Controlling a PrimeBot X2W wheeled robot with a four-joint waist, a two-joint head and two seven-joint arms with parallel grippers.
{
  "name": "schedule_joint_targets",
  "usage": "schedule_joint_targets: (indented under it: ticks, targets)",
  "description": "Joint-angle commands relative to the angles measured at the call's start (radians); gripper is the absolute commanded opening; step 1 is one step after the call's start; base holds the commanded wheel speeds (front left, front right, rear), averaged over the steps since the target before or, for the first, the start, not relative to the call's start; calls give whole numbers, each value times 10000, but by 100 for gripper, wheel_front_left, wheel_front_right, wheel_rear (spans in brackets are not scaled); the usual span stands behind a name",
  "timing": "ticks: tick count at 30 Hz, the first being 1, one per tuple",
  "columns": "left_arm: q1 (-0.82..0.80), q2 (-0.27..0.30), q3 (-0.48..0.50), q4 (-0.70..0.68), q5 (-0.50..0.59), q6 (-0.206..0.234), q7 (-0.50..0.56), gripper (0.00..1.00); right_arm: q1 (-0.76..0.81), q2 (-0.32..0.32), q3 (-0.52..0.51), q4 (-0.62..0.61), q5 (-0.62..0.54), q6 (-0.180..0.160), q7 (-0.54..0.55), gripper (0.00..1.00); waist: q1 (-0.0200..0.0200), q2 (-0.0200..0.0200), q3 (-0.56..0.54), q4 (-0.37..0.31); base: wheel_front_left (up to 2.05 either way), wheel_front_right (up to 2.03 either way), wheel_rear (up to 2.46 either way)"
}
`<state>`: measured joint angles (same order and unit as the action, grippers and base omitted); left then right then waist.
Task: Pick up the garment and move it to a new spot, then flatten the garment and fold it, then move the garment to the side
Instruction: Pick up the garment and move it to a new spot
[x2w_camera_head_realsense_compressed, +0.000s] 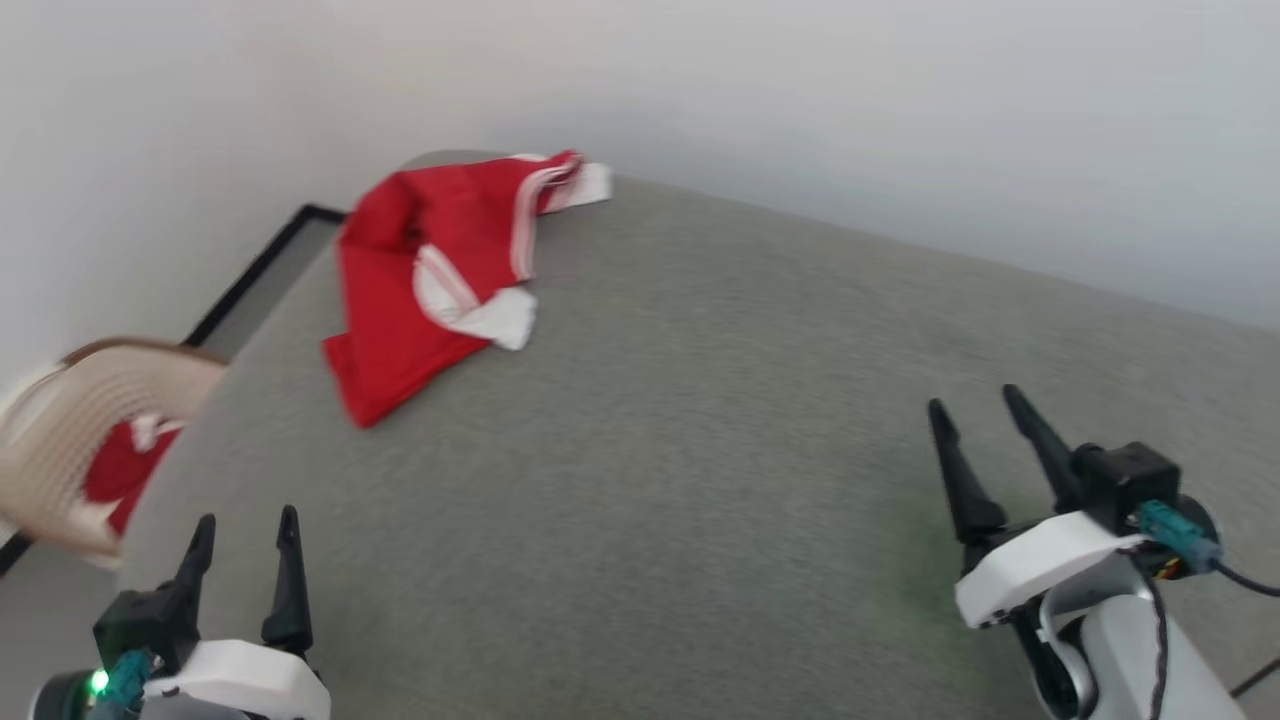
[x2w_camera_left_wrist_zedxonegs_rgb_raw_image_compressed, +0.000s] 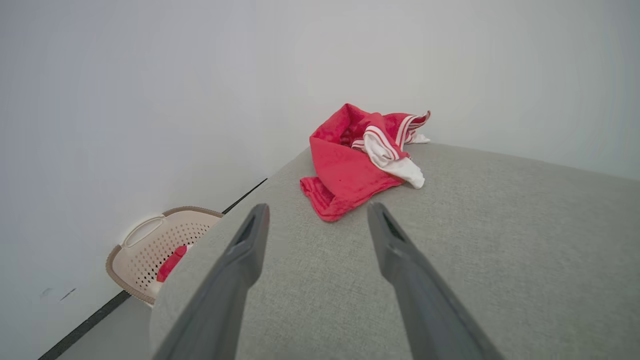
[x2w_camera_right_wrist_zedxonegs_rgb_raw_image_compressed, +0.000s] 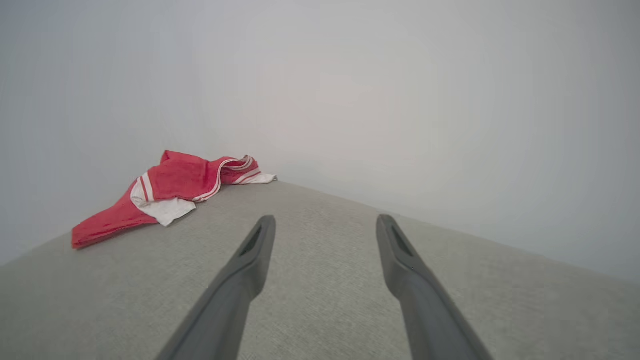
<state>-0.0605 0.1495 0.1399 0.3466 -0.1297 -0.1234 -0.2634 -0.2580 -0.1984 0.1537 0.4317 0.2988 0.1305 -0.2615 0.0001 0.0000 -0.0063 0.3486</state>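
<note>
The garment (x2w_camera_head_realsense_compressed: 420, 280) is a red shirt with white sleeve ends and thin white stripes. It lies crumpled at the far left corner of the grey table (x2w_camera_head_realsense_compressed: 720, 450). Both wrist views catch it too, ahead of the left fingers as garment (x2w_camera_left_wrist_zedxonegs_rgb_raw_image_compressed: 350, 165) and far off to the left as garment (x2w_camera_right_wrist_zedxonegs_rgb_raw_image_compressed: 170, 195). My left gripper (x2w_camera_head_realsense_compressed: 247, 530) hovers open at the near left, well short of the cloth, holding nothing. At the near right my right gripper (x2w_camera_head_realsense_compressed: 978, 405) is open and empty, far from the shirt.
A beige perforated laundry basket (x2w_camera_head_realsense_compressed: 90, 430) with red cloth inside stands on the floor left of the table, seen also as basket (x2w_camera_left_wrist_zedxonegs_rgb_raw_image_compressed: 160, 245). A white wall runs close behind the table. A black strip marks the floor edge at the left.
</note>
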Motion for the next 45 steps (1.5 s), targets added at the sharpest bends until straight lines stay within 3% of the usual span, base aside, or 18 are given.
schedule_joint_targets:
  ticks: [1,8,15,20,24,31,35,40,45]
  targets:
    - [161,-145,106,-103,27,65,-18,100,-65,100,110,64,66,5,-47,100,-1,0,-43,720,0,0,0]
    - [616,-548,559,-428,-184,74,-18,100,-188,332,539,145,149,3,-47,100,-1,0,-59,1545,0,0,0]
    - [846,-741,843,-684,-180,43,-18,100,-461,415,891,272,193,3,-47,100,-1,0,55,1647,0,0,0]
    - [582,-768,724,-643,2,4,-18,100,-690,344,1120,338,257,3,-47,100,-1,0,258,1239,0,0,0]
    - [-322,-448,236,-367,19,-66,-18,100,-908,204,1158,367,229,3,-47,100,-1,0,684,570,0,0,0]
    - [-3803,1244,-1245,1260,-910,-57,-8,100,-1654,-153,1068,169,89,3,-47,100,-1,0,2346,-1209,0,0,0]
    - [-5722,2412,-2004,2719,-2058,-53,676,100,-1983,-128,930,-8,15,3,-47,100,-1,0,3261,-2036,0,0,0]
    - [-7455,3880,-2819,4202,-4137,-53,2760,100,-2295,55,873,-305,-75,3,-47,100,-1,0,4142,-2898,0,0,0]
    - [-8384,4948,-3437,4777,-6068,-55,5083,100,-2547,192,831,-657,-194,3,-47,100,-1,0,4842,-3492,0,0,0]
